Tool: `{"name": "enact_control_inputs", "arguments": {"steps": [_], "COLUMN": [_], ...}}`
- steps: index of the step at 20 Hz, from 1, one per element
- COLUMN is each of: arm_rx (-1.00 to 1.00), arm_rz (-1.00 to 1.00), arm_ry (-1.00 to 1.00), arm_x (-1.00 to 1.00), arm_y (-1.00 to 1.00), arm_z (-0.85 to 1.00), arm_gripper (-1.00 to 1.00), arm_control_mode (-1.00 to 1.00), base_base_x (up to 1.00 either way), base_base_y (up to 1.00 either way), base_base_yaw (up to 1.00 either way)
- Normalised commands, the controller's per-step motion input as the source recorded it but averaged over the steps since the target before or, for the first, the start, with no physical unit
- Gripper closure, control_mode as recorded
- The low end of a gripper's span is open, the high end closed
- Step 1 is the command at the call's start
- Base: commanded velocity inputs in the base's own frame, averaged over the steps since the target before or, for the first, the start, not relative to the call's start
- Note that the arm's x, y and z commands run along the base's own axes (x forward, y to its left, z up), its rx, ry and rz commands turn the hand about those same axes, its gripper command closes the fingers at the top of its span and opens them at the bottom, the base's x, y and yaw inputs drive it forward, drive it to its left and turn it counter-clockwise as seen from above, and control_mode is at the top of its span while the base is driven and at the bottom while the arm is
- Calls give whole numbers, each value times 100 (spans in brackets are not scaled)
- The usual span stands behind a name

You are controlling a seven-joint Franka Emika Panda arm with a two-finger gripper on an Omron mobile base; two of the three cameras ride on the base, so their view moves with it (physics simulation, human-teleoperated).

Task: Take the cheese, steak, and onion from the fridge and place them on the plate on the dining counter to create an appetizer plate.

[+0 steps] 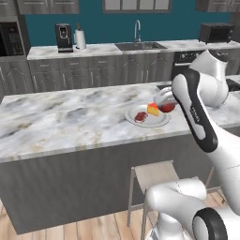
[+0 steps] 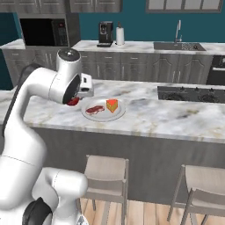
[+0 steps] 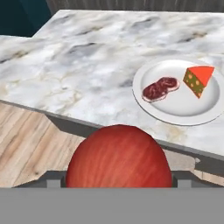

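From the left base view we see the steak (image 1: 140, 116) and cheese (image 1: 153, 109) already on the plate (image 1: 159, 123) on the dining counter (image 1: 56, 122)

Right base view: the gripper (image 2: 74, 100) is near the plate's left side

Hand view: it grips the onion (image 3: 119, 158), the last item, we judge

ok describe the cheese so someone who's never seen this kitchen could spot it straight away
Find the long marble-topped dining counter and the round pale plate near its front edge. Two foods lie on the plate: the cheese is the upright yellow-orange wedge with a red rind, beside the flat, marbled red steak.
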Motion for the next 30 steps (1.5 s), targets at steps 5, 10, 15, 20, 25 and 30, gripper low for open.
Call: {"name": "enact_control_inputs", "arguments": {"steps": [5, 10, 15, 20, 25, 30], "arm_rx": [-19, -12, 0, 0, 0, 0], "arm_rz": [-24, -21, -4, 0, 0, 0], "arm_ry": [0, 0, 10, 4, 2, 0], "arm_x": [49, 43, 38, 41, 43, 48], "arm_y": [-15, -1, -7, -8, -11, -18], "arm_z": [-61, -39, -25, -31, -33, -37], "arm_gripper": [100, 100, 100, 100, 100, 100], "arm_control_mode": [-100, -100, -100, -100, -100, -100], "base_base_x": [0, 0, 0, 0, 0, 0], "base_base_y": [0, 0, 0, 0, 0, 0], "base_base_yaw": [0, 0, 0, 0, 0, 0]}}
